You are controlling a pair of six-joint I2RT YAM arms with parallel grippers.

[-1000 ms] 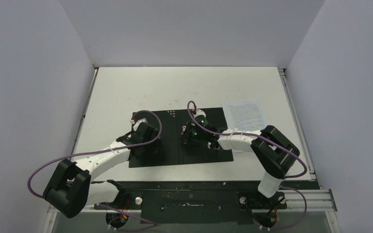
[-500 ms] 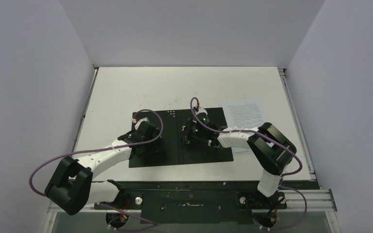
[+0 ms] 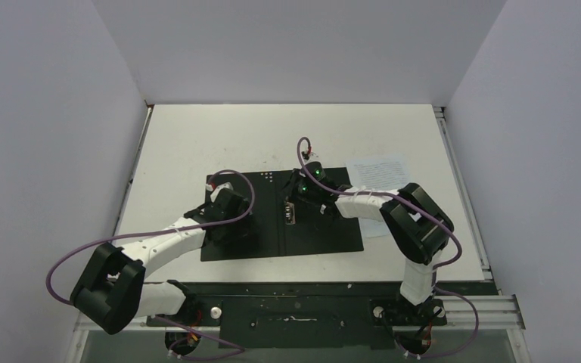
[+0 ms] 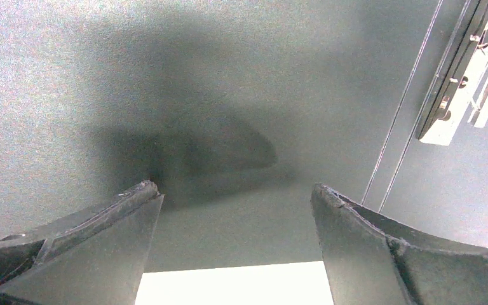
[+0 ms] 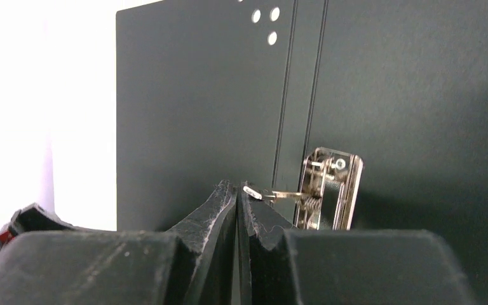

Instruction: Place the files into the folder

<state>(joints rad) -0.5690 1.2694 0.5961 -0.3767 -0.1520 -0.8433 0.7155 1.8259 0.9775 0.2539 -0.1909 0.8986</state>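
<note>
The folder (image 3: 325,234) lies open on the table, black inside up, and fills both wrist views (image 4: 229,76) (image 5: 197,95). Its metal spine clip (image 3: 288,213) (image 5: 330,190) sits on the spine and also shows in the left wrist view (image 4: 457,70). The files (image 3: 382,175), white printed sheets, lie on the table to the right of the folder, partly hidden by my right arm. My left gripper (image 3: 236,231) (image 4: 235,190) is open and empty, low over the left cover. My right gripper (image 3: 299,195) (image 5: 238,187) is shut; the clip's lever tip (image 5: 252,190) rests against its right finger's outer side.
The white table (image 3: 219,136) is walled on the left, back and right. A metal rail (image 3: 461,189) runs along its right edge. Several small white dots (image 5: 267,22) mark the folder's far edge near the spine.
My right gripper has drawn back from over the clip toward the folder's far edge, uncovering the clip. My left arm has barely moved.
</note>
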